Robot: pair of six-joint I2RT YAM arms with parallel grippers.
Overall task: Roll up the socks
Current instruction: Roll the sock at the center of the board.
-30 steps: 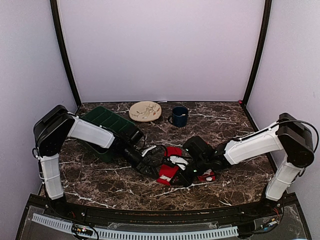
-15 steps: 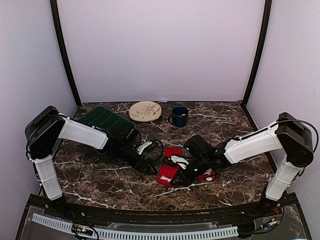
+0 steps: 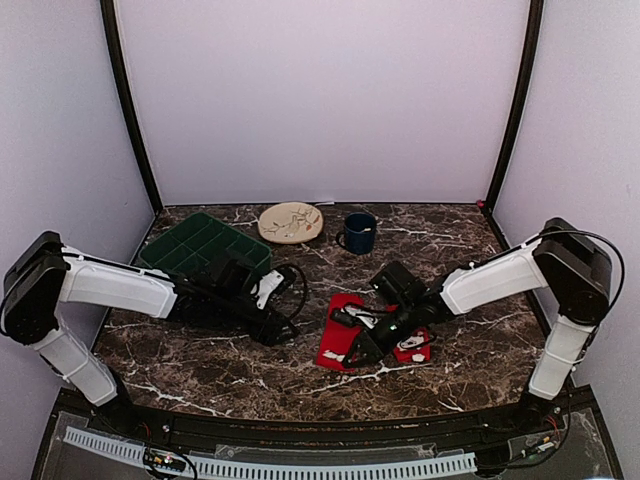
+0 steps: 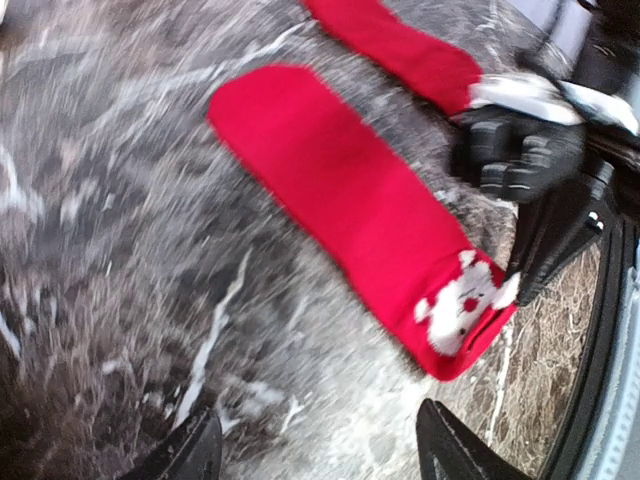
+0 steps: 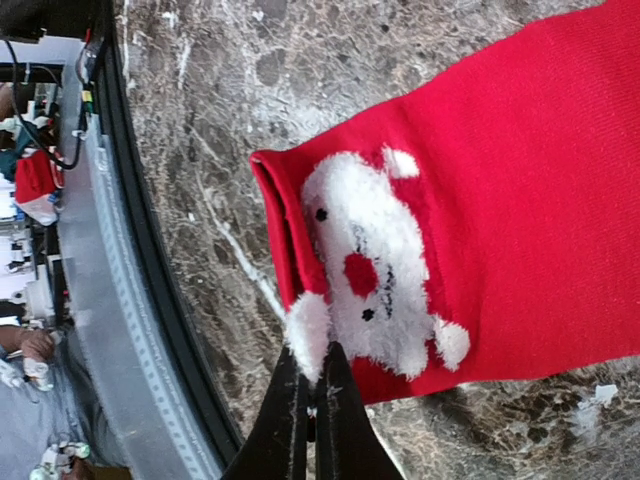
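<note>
The socks (image 3: 338,340) are laid flat in front of the blue mug (image 3: 358,232). Front-left of the mug, the left gripper (image 4: 320,455) is held wide open and empty. The right gripper (image 5: 312,365) is closed at one sock's white-patterned end; a grip cannot be confirmed.

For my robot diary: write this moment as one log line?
socks: flat, unrolled | left jaws: open, clear of socks | right jaws: shut at white band

Top external: high at the near edge, facing the back wall (image 3: 320,100), whole table (image 3: 200,375) in frame. Wrist cams: close, looking down; both catch one red sock (image 4: 350,210) at its cuff.
</note>
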